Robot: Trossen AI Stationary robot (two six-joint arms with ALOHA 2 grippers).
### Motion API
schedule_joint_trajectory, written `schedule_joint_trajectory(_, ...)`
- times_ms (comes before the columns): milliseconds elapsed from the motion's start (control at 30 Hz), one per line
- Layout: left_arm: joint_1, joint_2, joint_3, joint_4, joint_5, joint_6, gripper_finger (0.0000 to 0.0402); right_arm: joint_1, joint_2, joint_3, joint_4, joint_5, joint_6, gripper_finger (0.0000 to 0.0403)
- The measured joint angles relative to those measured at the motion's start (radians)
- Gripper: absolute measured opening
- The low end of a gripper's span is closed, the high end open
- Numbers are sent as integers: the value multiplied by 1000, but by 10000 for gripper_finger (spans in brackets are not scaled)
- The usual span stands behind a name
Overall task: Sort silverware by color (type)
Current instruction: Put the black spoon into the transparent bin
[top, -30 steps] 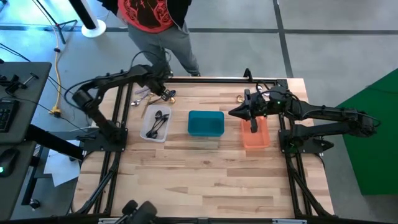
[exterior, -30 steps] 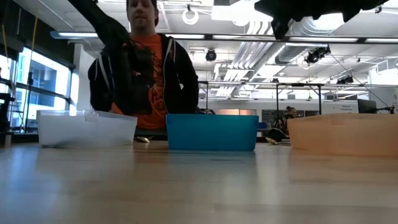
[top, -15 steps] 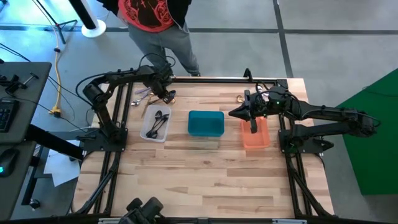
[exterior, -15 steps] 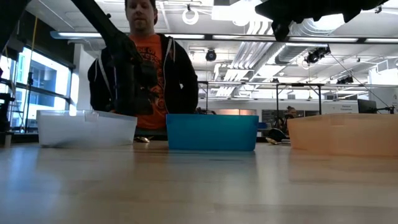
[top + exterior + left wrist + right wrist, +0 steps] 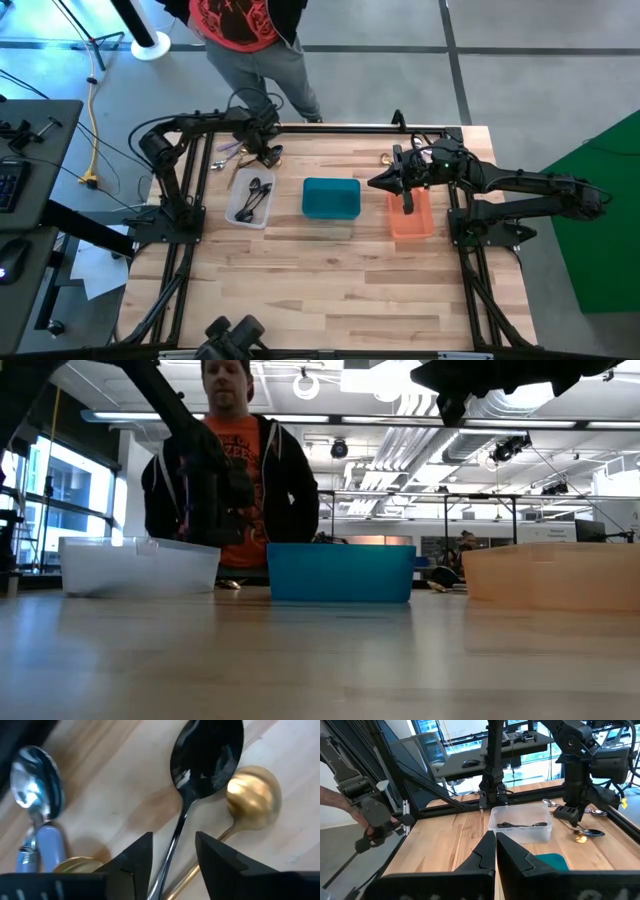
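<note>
Black spoon (image 5: 202, 765): lies flat on the table in the loose pile at about 11 o'clock of the tabletop, behind the clear bin; its handle runs between the left gripper's fingers.
Gold spoon (image 5: 252, 802): just beside the black spoon's bowl, its handle apparently touching or passing under the black handle; exact contact cannot be told.
Silver spoon (image 5: 35, 780): near the others in the same pile, with a pale blue piece below its bowl.
Clear bin (image 5: 248, 201): at 9 o'clock of the teal bin; already holds dark spoons (image 5: 256, 197).
Teal bin (image 5: 331, 198): table centre; contents not visible.
Orange bin (image 5: 411, 215): at 3 o'clock of the teal bin; contents not visible.
Left gripper (image 5: 172, 852): low over the pile, fingers parted and straddling the black spoon's handle, nothing clamped.
Right gripper (image 5: 495, 845): held above the orange bin, fingers pressed together, nothing visibly between them; waiting.
Person (image 5: 245, 30): stands at the table's far edge, 12 o'clock, hands off the table.
Step in hand: judged as picking the black spoon from the pile.
Next move: fingers should close squarely on the thin black handle alone, then lift and carry to the clear bin.
Risk: the gold handle alongside could be pinched or dragged too.
</note>
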Motion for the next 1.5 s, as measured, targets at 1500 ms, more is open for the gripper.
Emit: schedule_joint_trajectory(1500,23,1,-3,0,-32,46,8,0,2,0,-4,3,28,0)
